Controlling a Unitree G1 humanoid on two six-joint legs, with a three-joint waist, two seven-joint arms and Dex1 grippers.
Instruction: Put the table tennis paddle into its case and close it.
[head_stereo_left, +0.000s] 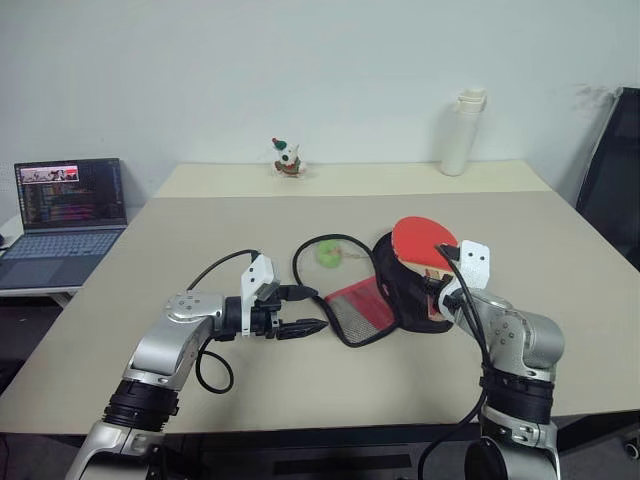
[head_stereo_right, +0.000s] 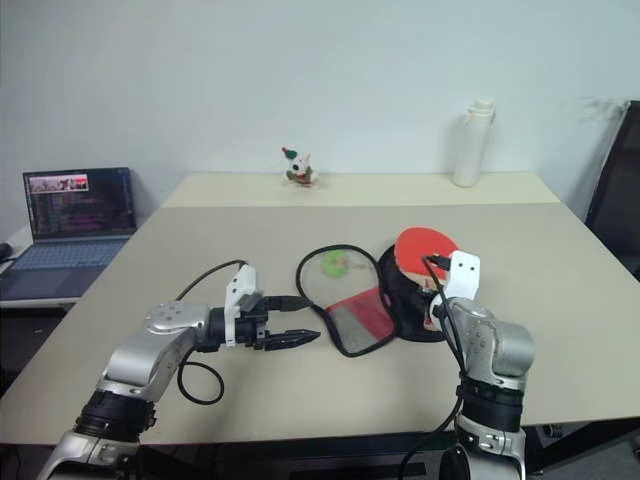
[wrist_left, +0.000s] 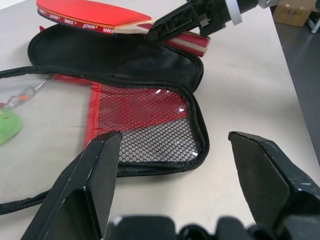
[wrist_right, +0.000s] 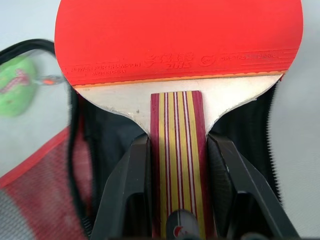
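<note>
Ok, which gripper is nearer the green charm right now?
Left. The left gripper hovers open beside the case's mesh half, nearer to the green charm. The right gripper holds the paddle on the case's far side.

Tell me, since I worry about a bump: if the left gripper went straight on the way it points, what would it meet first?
Probably the case's open mesh-lined half; the left gripper, open, points straight at it.

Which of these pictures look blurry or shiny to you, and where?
Right wrist view: the green charm and red mesh pocket are out of focus, the table tennis paddle sharp. Left wrist view: glare on the pocket's clear film; the left hand's near fingers soft. Left eye view: even light, faint shadows on the table.
</note>
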